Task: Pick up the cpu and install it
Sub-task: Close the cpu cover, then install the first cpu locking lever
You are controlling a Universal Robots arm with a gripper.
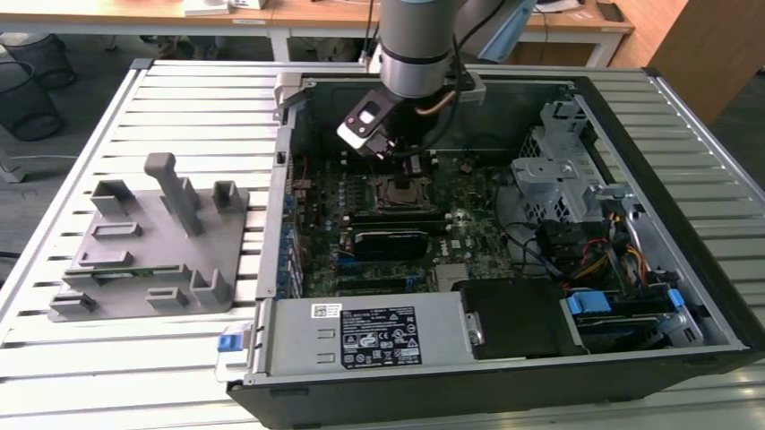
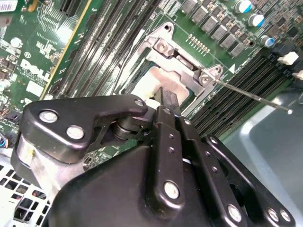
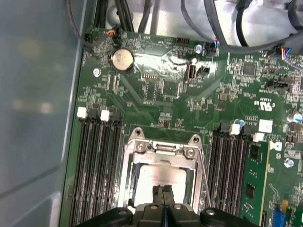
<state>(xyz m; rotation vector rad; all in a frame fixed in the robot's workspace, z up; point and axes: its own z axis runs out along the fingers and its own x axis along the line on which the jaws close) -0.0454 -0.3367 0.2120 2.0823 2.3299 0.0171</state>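
Observation:
The cpu (image 3: 158,180) lies flat inside the metal socket frame (image 3: 137,147) on the green motherboard, its pale silver top showing within the frame opening. In the second wrist view the cpu (image 2: 146,88) shows just past the fingertips, inside the socket frame (image 2: 182,64). My gripper (image 3: 163,193) hangs right over the cpu with its two black fingers pressed together and nothing between them. The thin socket lever (image 2: 251,96) sticks out to one side of the frame. In the exterior view the gripper (image 1: 410,166) hovers just above the socket (image 1: 400,191) inside the open computer case.
Memory slots (image 3: 97,165) flank the socket on both sides. A grey plastic fixture (image 1: 156,242) sits on the slatted table at the exterior view's left. The case holds a drive cage (image 1: 562,170), cables and a power supply (image 1: 358,336) at the front.

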